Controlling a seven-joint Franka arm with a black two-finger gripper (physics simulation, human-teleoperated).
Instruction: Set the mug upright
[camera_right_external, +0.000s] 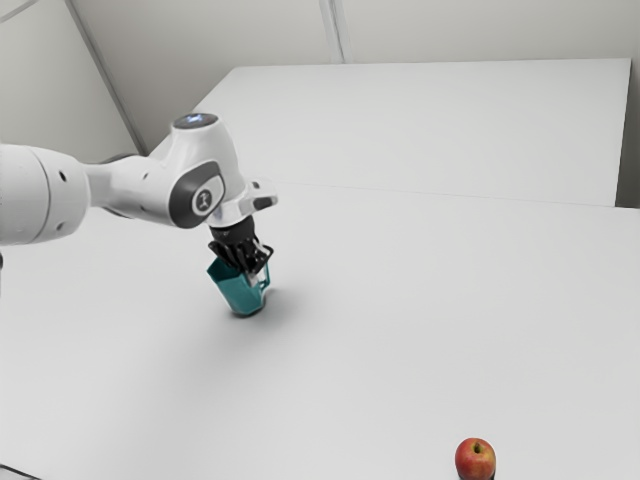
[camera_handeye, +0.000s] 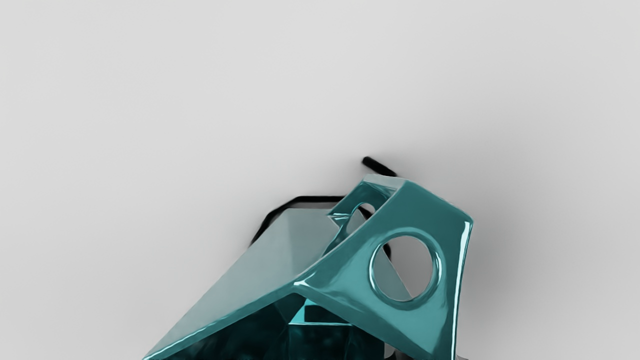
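The teal, faceted mug (camera_right_external: 240, 293) stands on its base end in the exterior view, leaning a little, with its rim toward the exterior view's upper left. At the mug's top, on the handle side, is my black gripper (camera_right_external: 243, 262), pointing down and overlapping the rim. In the wrist view the mug (camera_handeye: 425, 210) shows its dark inside and its handle with a round hole. A dark bit of the gripper (camera_handeye: 400, 355) peeks out by the handle at the bottom edge; the mug hides how it is set.
A red apple (camera_right_external: 475, 459) sits on the white table (camera_right_external: 400, 330) near the exterior view's bottom edge, well away from the mug. Another pale surface (camera_right_external: 430, 130) lies beyond the table. The arm reaches in from the exterior view's left.
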